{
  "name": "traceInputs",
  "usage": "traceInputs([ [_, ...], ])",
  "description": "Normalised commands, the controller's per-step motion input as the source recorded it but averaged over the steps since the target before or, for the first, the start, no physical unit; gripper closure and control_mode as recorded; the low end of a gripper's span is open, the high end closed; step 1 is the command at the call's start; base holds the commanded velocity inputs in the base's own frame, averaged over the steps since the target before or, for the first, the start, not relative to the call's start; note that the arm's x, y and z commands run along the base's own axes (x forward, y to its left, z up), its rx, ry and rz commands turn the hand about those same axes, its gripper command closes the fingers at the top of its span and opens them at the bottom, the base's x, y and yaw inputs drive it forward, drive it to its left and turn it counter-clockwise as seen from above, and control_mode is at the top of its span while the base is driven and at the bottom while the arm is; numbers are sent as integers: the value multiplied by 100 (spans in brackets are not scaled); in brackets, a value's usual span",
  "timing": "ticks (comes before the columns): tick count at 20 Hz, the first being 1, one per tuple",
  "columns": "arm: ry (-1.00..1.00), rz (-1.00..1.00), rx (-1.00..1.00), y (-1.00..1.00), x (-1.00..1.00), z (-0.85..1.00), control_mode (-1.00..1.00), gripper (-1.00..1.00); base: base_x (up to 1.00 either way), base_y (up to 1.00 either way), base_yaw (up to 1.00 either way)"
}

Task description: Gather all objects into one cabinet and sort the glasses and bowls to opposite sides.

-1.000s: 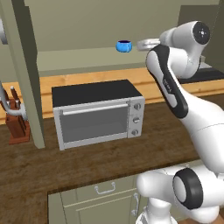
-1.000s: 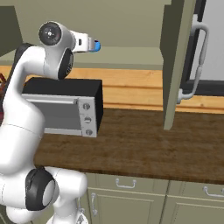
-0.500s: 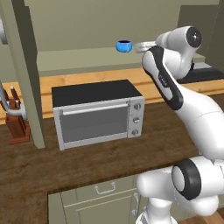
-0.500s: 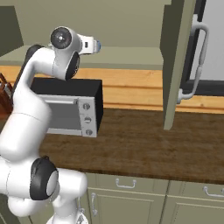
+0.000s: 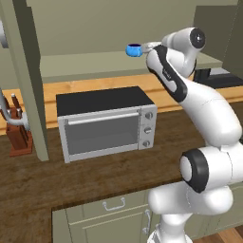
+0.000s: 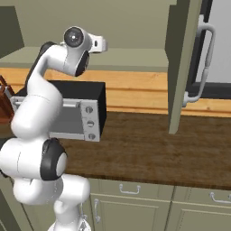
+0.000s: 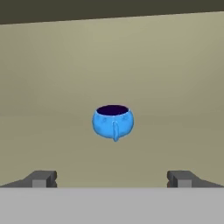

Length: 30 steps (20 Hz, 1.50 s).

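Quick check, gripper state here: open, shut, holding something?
Gripper: open and holding nothing; its fingertips stand wide apart, short of the blue bowl on the cabinet shelf.

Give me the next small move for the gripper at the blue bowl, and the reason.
Probably ease the gripper straight forward toward the blue bowl. The hand view shows the bowl centred between the wide-open fingertips but some way ahead on the cabinet shelf, so nothing is within the jaws to close on.
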Motion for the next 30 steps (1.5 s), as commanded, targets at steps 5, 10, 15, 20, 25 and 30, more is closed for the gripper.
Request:
traceInputs([
  [5, 0, 0, 0, -3, 40, 0, -100, -100, 0, 0, 0],
  [10, 1, 0, 0, 0, 39, -14, -100, -100, 0, 0, 0],
  [15, 4, 0, 0, 0, 43, -11, -100, -100, 0, 0, 0],
  [20, 4, 0, -2, 8, 29, -11, -100, -100, 0, 0, 0],
  [25, 5, 2, -8, 22, 3, -20, -100, -100, 0, 0, 0],
  [30, 0, 0, 0, 1, 17, 0, -100, -100, 0, 0, 0],
])
